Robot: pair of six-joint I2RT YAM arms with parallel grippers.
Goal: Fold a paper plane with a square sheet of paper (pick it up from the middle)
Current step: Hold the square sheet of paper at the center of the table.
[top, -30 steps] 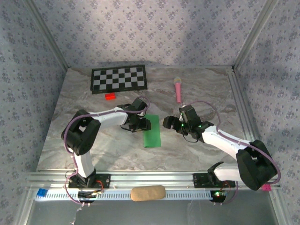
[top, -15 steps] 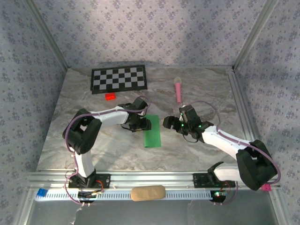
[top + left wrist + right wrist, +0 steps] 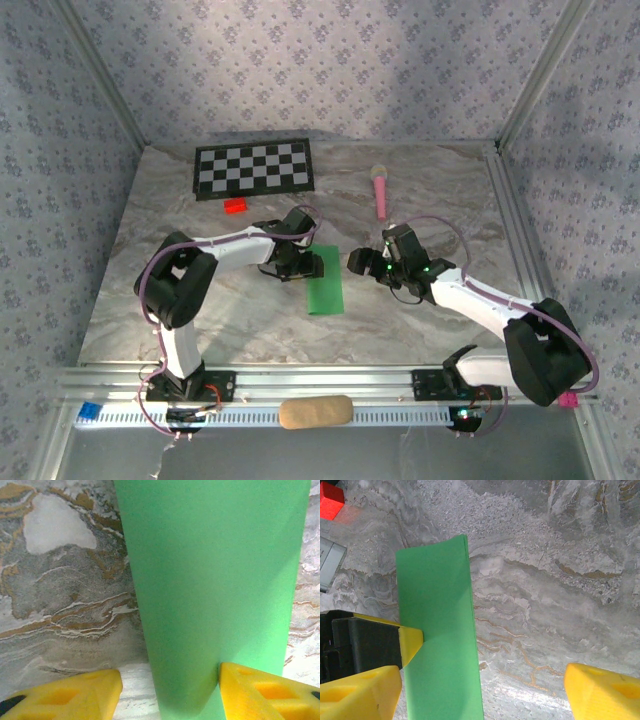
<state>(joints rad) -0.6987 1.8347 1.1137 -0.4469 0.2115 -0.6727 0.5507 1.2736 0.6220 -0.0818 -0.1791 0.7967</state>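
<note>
Folded green paper [image 3: 325,279] at surface [image 3: 230,320] centre, left end effector [image 3: 170,674] part open, fingertip [image 3: 245,687] on paper, right end effector [image 3: 482,672] wide open, empty

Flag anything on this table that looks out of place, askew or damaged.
Nothing looks spilled or damaged. The green paper lies flat as a neat narrow strip. Only strays for a folding job: the pink microphone toy, the red block and the checkerboard, all apart from it at the far side.
</note>
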